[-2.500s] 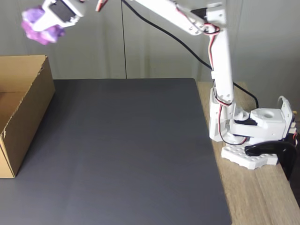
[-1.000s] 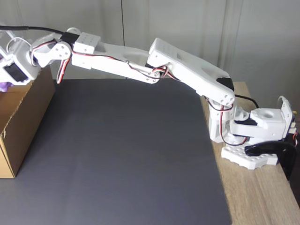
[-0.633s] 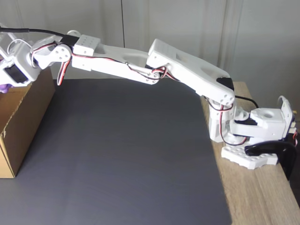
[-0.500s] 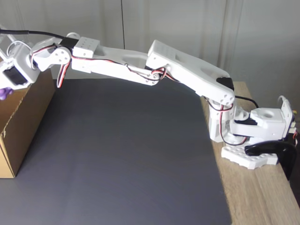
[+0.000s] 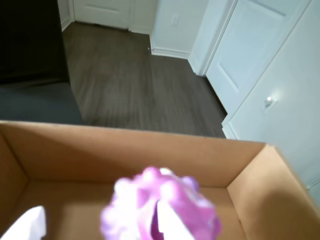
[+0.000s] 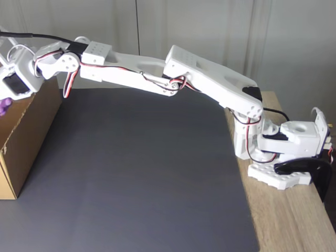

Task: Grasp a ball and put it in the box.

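In the wrist view the bumpy purple, pink and white ball (image 5: 162,202) shows blurred, low over the inside of the brown cardboard box (image 5: 125,150). My gripper (image 5: 100,216) is open: one white finger (image 5: 27,225) stands well left of the ball with a gap between them, and the other finger (image 5: 167,225) lies in front of the ball. In the fixed view the arm reaches far left, its wrist (image 6: 18,79) above the box (image 6: 29,131). A sliver of the ball (image 6: 2,106) peeks out at the frame's left edge, below the wrist.
A dark grey mat (image 6: 142,168) covers the table, with bare wood (image 6: 289,220) on the right, where the arm's base (image 6: 283,152) stands. In the wrist view, wooden floor (image 5: 130,75) and white doors (image 5: 255,55) lie beyond the box.
The arm has swung down from high up with the ball and stretched out over the box. In the last half second the ball has sunk slightly below the wrist.
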